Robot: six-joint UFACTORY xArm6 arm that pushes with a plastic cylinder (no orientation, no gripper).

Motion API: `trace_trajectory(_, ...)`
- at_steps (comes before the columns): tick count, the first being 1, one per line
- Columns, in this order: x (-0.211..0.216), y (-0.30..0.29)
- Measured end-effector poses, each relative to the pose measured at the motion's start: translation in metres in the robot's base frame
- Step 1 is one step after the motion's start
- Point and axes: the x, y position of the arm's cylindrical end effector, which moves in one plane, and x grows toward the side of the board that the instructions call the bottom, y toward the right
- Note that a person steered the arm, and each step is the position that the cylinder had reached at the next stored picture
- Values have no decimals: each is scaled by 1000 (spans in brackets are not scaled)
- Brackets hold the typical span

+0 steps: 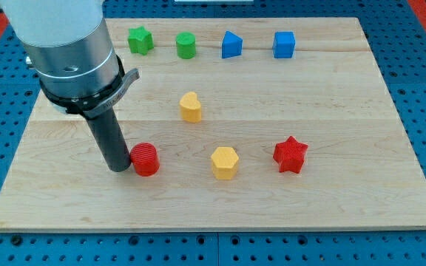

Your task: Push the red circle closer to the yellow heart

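Red circle (146,159) is seen at the lower left of the frame on the wooden counter (331,199), touched on its left side by my tip (118,168). No fingers are fitted to the rod, so no grasp is shown. The yellow heart (191,107) is placed up and right of the circle, apart from it. A yellow hexagon (225,162) and a red star (291,154) are set along the lower right.
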Motion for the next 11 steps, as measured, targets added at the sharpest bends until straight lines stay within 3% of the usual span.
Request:
trace_trajectory(3, 18, 12)
trace_trajectory(6, -24, 62)
trace_trajectory(9, -11, 81)
trace_trajectory(11, -38, 69)
